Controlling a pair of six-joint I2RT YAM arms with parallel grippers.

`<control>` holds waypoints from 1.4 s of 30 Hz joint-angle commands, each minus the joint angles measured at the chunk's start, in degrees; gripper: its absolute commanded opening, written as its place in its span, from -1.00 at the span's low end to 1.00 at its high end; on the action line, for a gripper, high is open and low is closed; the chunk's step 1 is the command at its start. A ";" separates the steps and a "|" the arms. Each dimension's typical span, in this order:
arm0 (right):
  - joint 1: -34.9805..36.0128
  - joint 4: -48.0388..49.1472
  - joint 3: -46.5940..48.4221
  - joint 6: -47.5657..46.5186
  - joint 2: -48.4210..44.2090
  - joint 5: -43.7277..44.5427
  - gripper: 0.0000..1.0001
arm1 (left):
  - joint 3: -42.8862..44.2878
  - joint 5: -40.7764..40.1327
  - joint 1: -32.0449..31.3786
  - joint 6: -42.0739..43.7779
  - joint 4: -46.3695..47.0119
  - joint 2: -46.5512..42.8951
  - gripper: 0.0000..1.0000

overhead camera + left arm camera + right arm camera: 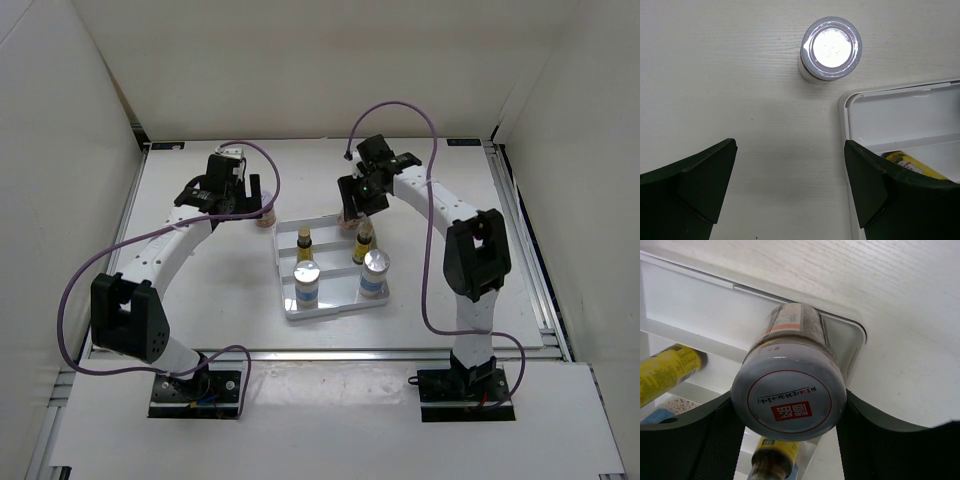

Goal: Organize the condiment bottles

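Observation:
My right gripper (789, 412) is shut on a squat jar (789, 395) with a pale lid printed in red, and holds it upright at the back right corner of the white tray (695, 300). In the tray stand two slim amber bottles (304, 243) (362, 243) with yellow labels and two silver-capped bottles (306, 280) (375, 269). A second squat jar (830, 47) stands on the table just outside the tray's back left corner (850, 102). Just short of that jar hangs my left gripper (790, 172), open above bare table with nothing between its fingers.
White walls close in the table on the left, back and right. Purple cables loop from both arms (260, 160) (400, 105). The tray (288, 300) lies mid-table between the arms.

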 commanded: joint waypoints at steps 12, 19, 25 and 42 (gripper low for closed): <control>-0.02 -1.36 4.49 0.35 6.37 4.18 -0.41 | 6.32 4.04 2.30 -2.16 0.93 6.89 0.99; -0.02 -1.36 4.49 0.87 4.44 5.93 0.79 | 9.66 6.05 2.30 -3.84 1.54 10.59 0.99; -2.03 -2.41 7.56 1.92 -1.36 5.93 1.00 | 13.08 8.08 1.77 -4.37 4.09 15.24 0.99; -10.83 -1.00 0.90 7.03 -17.18 -4.52 1.00 | 20.03 9.67 1.24 -2.70 3.57 26.25 -0.21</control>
